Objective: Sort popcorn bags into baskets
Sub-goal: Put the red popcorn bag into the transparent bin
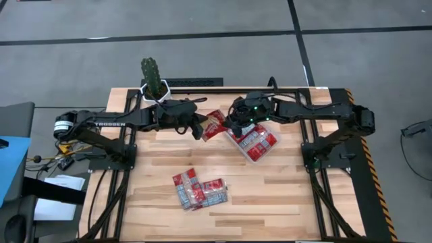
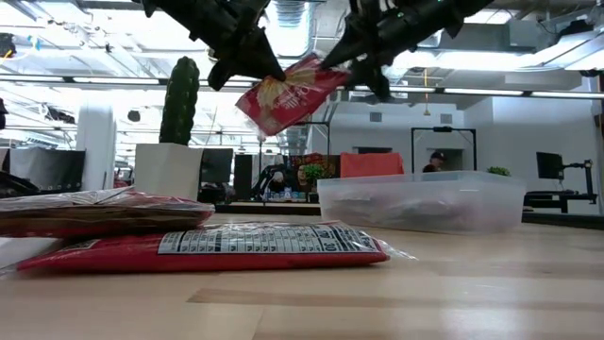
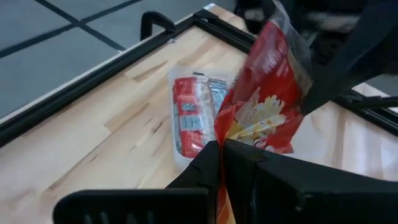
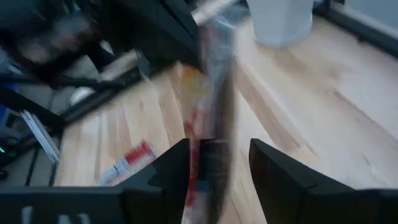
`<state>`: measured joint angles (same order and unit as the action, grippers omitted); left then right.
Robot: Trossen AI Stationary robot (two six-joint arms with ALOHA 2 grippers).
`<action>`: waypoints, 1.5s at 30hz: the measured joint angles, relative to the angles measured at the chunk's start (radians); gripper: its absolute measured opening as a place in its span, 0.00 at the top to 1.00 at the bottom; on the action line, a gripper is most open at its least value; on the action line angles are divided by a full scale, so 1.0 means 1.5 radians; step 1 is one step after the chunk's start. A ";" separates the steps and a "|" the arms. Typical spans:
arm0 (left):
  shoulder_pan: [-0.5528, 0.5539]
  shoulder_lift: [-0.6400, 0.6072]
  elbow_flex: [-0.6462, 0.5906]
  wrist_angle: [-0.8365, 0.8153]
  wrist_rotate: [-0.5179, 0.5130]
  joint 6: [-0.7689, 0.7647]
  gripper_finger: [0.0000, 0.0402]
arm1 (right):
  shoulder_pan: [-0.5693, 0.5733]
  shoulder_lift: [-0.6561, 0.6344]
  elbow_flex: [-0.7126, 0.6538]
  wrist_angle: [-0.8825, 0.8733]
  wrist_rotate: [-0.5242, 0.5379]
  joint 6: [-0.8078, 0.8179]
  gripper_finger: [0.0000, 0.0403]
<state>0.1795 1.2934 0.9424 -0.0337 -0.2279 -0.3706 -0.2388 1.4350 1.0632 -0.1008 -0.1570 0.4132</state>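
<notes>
One red popcorn bag (image 1: 214, 123) hangs in the air between my two grippers, above the table and left of the clear plastic basket (image 1: 251, 160). My left gripper (image 1: 201, 129) is shut on the bag's left end. My right gripper (image 4: 217, 165) is open. Its fingers stand on either side of the bag's other end (image 4: 214, 124), with a gap showing toward one finger. The basket holds a few red bags (image 1: 255, 140) lying flat. More bags (image 1: 199, 190) lie flat on the table near the front edge. My left gripper pinches the bag's lower left end (image 3: 225, 134) between its two shut fingers, which come nearly level from the table's left. The bag (image 2: 288, 94) is lifted clear and slants up and away from the fingers toward my right gripper.
A white pot with a cactus (image 1: 154, 86) stands at the table's far left, behind my left arm. The basket (image 2: 425, 203) sits right of centre under my right arm. Bare wood lies between the basket and the loose bags (image 2: 208, 247) at the front.
</notes>
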 joint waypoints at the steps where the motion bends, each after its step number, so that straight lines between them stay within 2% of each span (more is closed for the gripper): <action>1: 0.000 0.003 0.000 0.004 0.005 0.000 1.00 | 0.002 0.004 -0.001 -0.006 0.000 0.000 0.54; 5: 0.000 0.013 0.000 -0.004 0.024 -0.003 1.00 | 0.002 0.021 -0.002 0.006 -0.003 0.000 0.59; 7: 0.000 0.013 0.000 0.001 0.025 -0.003 1.00 | 0.002 0.030 -0.002 0.006 -0.009 -0.001 0.67; 10: 0.000 0.013 0.000 0.004 0.034 0.001 1.00 | 0.001 0.034 -0.002 0.008 -0.019 -0.004 0.89; 12: 0.001 0.012 0.000 0.004 0.044 0.002 1.00 | 0.000 0.039 -0.002 0.016 -0.024 -0.007 0.95; 16: 0.001 0.011 -0.001 0.013 0.045 0.005 1.00 | -0.016 0.037 0.010 -0.004 -0.044 0.017 0.96; 19: 0.000 0.004 -0.001 0.001 0.058 0.041 0.96 | -0.041 0.023 0.019 -0.068 -0.079 0.018 0.96; 24: -0.001 -0.020 0.001 -0.041 0.064 0.075 0.81 | -0.105 -0.024 0.019 -0.214 -0.113 -0.019 0.96; 29: 0.003 -0.050 0.001 -0.104 0.061 0.052 0.65 | -0.178 -0.101 0.019 -0.392 -0.184 -0.059 0.96; 36: 0.004 -0.055 0.001 -0.141 0.080 0.034 0.56 | -0.232 -0.216 -0.025 -0.558 -0.213 -0.087 0.96; 41: 0.004 -0.055 0.000 -0.150 0.089 0.030 0.56 | -0.251 -0.261 -0.103 -0.569 -0.220 -0.079 0.96; 45: 0.004 -0.055 0.000 -0.148 0.085 0.030 0.56 | -0.255 -0.260 -0.151 -0.507 -0.261 -0.066 0.96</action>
<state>0.1856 1.2110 0.9424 -0.2562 -0.1011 -0.3256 -0.6220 1.0447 0.8365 -0.8607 -0.5482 0.3143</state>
